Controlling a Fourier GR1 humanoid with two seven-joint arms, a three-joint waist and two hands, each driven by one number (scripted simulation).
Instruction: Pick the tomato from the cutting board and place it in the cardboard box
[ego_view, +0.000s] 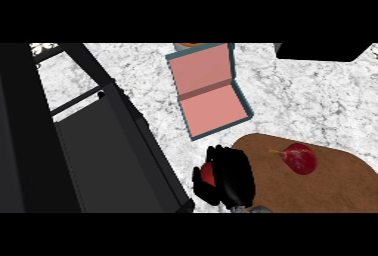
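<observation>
**Carry to box: tomato in hand, off the board**

Step in hand (judged): transport, with the release not yet done.

- The right hand (230, 172) sits over the counter (310, 100) just beside the left edge of the cutting board (332, 190). The cardboard box (210, 95) is beyond it, near but apart.
- The box lies open, with two pink panels, a crease between them and a teal rim. I cannot tell which panel is the tray and which the lid. The nearer panel seems the shorter trip.
- To do it well, lift enough to clear the near rim and travel forward and slightly left. Stop with the load over the middle of a panel, not over the crease or the rim. Lower before opening, because a round fruit is likely to roll if let go from a height.
- Keep the forearm clear of the dark red fruit (300, 158) with a yellowish stalk that lies on the board. What it is, I cannot tell.

Hand state:
- The right hand is clenched, with thumb and fingers curled round a bright red round thing. Only a sliver of it shows, at the hand's left side.
- I take it for the tomato (210, 175). It is held above the counter and touches neither board nor box.
- The left hand is out of view.
</observation>
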